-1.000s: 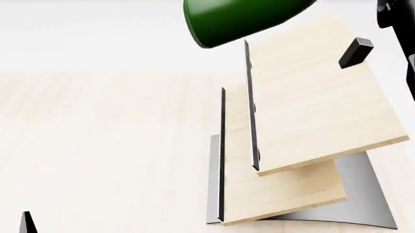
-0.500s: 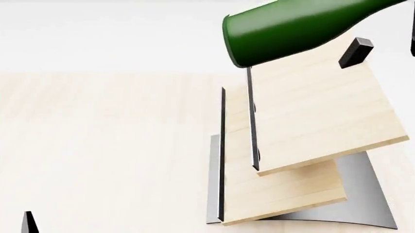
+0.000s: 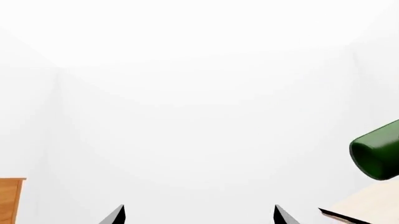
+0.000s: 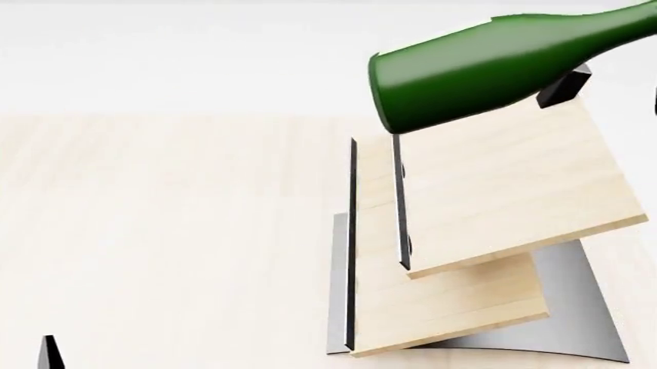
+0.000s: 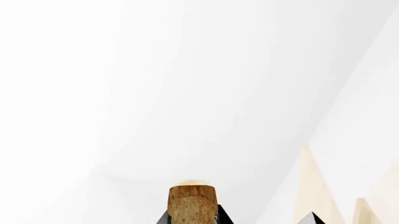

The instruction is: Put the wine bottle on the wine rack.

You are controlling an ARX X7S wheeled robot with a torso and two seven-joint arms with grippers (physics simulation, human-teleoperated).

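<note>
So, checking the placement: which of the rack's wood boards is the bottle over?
The top board, the one carrying the black peg; the wine bottle hangs tilted above it.

Your wine bottle (image 4: 482,65) runs off the head view's right edge, so its neck and whatever holds it are out of sight there. It also covers part of the wine rack's (image 4: 493,207) black peg (image 4: 567,83) and the top board's far left corner. The left pincer (image 3: 198,215) shows only two dark tips at the frame edge. The right pincer (image 5: 240,218) is cropped too, but the cork (image 5: 192,204) shows between its tips.
</note>
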